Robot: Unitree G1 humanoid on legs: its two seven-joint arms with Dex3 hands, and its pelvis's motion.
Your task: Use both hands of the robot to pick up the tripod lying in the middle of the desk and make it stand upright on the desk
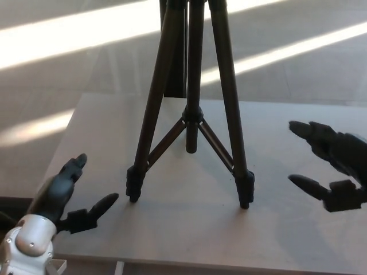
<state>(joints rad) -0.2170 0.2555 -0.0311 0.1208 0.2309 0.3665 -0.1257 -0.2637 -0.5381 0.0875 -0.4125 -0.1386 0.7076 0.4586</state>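
Observation:
The black tripod (192, 103) stands upright on the pale desk (189, 229), its legs spread and two feet planted near the front. Its top runs out of the picture above. My left hand (69, 197) hovers at the desk's front left corner, open, well clear of the left leg. My right hand (330, 166) is off to the right of the right leg, also open, with nothing between its fingers. Neither hand touches the tripod.
The desk's front edge runs along the bottom of the view, its left edge close by my left hand. Beyond the desk lies a floor striped with bright sunlight.

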